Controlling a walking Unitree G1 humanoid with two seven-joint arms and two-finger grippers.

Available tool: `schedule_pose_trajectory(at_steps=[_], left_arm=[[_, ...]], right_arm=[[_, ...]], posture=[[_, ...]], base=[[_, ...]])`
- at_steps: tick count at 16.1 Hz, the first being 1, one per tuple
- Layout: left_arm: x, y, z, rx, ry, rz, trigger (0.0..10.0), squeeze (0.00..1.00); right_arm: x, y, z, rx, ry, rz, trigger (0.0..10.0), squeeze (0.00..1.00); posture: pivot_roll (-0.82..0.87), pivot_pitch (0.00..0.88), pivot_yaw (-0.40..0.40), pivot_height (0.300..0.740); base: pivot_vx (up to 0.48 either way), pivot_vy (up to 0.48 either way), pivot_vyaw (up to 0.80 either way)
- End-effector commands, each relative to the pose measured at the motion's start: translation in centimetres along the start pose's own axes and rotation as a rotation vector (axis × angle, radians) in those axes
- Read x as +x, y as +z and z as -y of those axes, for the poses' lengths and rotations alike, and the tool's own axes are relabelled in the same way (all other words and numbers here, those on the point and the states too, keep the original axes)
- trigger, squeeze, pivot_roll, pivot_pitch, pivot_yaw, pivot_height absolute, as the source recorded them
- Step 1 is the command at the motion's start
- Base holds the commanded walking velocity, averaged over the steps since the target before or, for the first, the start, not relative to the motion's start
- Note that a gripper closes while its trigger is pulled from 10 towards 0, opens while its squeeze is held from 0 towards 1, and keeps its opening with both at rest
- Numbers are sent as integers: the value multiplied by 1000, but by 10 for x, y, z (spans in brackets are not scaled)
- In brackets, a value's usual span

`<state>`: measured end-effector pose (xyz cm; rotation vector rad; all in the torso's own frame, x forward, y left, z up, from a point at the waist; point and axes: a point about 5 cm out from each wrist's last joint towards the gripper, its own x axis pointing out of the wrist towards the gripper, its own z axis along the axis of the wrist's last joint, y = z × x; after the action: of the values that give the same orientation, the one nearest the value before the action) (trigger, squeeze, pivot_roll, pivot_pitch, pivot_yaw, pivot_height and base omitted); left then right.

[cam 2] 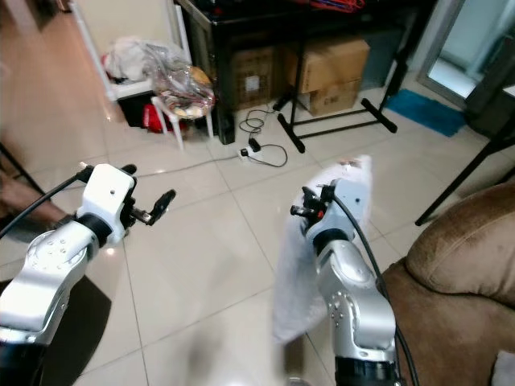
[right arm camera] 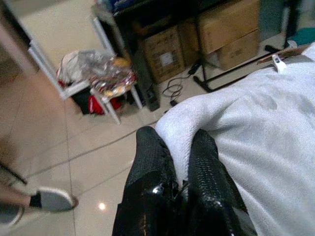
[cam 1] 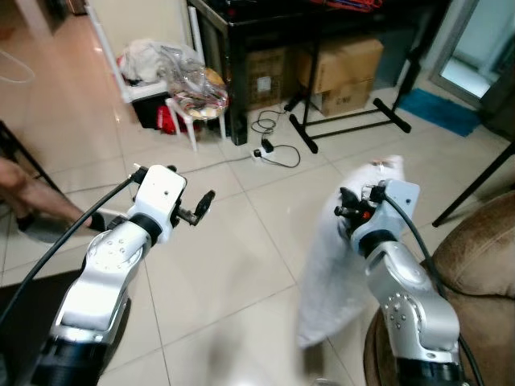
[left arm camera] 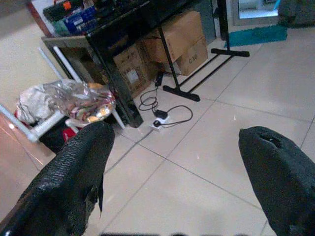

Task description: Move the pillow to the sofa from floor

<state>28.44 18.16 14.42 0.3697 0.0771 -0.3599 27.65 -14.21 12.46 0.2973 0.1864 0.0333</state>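
Hanging from the right gripper [right arm camera: 179, 162] is one white pillow [cam 1: 334, 273], lifted clear of the tiled floor [cam 1: 233, 265] and drooping at about five o'clock in the head views; the gripper's two black fingers [right arm camera: 150, 157] pinch a fold of the fabric tight between them. One brown sofa [cam 1: 483, 265] sits just beside the pillow, toward four o'clock. The left gripper [left arm camera: 177, 162] is raised at about nine o'clock over bare tile, its two fingers [left arm camera: 74, 172] spread wide with nothing between them. Up at twelve o'clock stands one black table [cam 1: 322, 16] with three cardboard boxes [cam 1: 346, 68] under it, and one black stand's legs [cam 1: 346, 125] run across the tile in front. One power strip with a coiled cable [cam 1: 269, 151] lies near its foot. At eleven o'clock one white stool [cam 1: 193, 108] carries a bag of bright things. At the nine o'clock edge a person's foot in one grey shoe [right arm camera: 49, 199] rests on the floor
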Motion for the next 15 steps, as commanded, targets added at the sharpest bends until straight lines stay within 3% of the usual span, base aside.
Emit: schedule_pose_trajectory(at_steps=[1, 15], left_arm=[[1, 11, 2, 21, 0, 53, 10000, 0], [2, 10, -1, 18, 46, 64, 10000, 0]], right_arm=[[1, 14, 1, 6, 0, 67, 10000, 0], [6, 14, -2, 49, -5, 65, 10000, 0]], posture=[[-72, 0, 10, 740], [-69, 0, 5, 740]], base=[[0, 0, -731], [0, 0, -741]])
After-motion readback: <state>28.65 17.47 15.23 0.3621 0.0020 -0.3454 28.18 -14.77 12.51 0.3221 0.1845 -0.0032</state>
